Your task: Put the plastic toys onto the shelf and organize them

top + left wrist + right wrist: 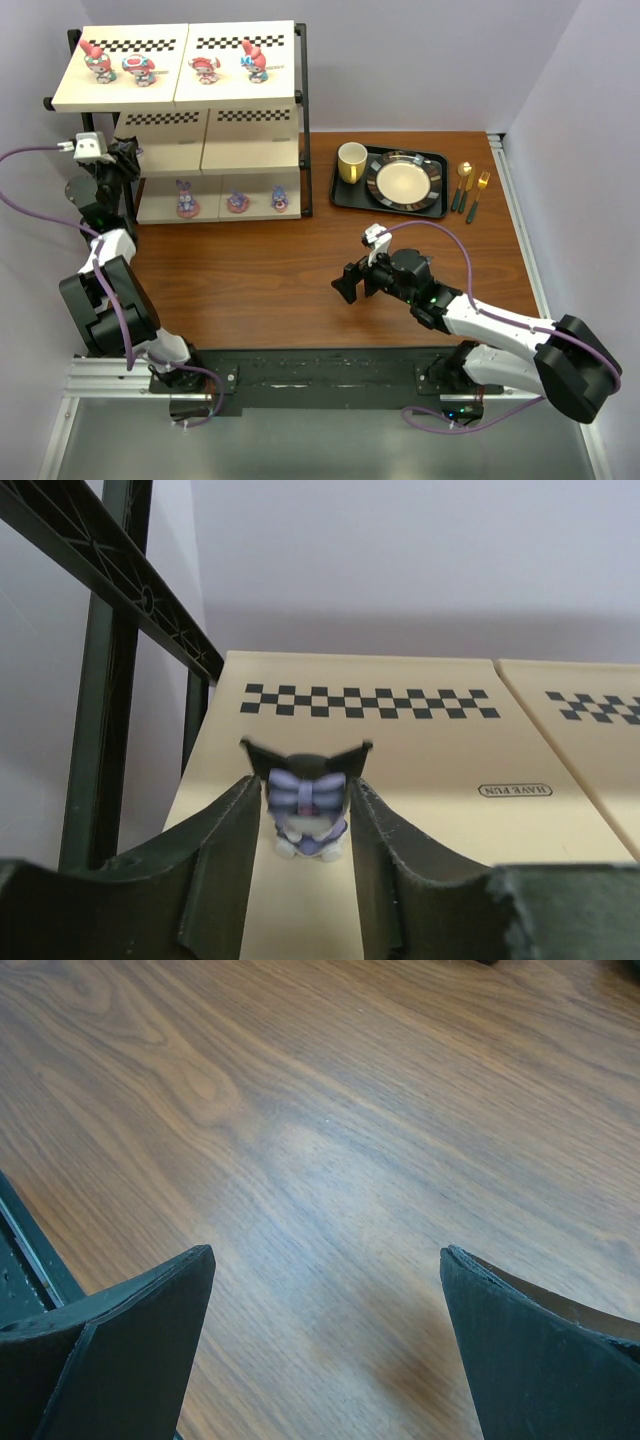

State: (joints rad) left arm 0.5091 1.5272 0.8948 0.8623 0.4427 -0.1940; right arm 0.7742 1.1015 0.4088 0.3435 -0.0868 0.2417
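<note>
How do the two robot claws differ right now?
The left gripper reaches into the shelf; the right gripper hangs over the table. The left one's fingers flank a dark toy standing on a shelf board, gripped or not I cannot tell; the right one's hold nothing. The right jaws stand wider than the left. Both have the same dark two-finger build.

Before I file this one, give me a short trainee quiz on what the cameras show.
1. How many pink bunny-eared figurines stand on the top board of the shelf?
2. True or false: the right gripper holds a toy.
3. Which gripper has the dark navy figurine between its fingers?
Key: 1, four. 2, false: its jaws stand open and empty. 3, the left gripper.
</note>
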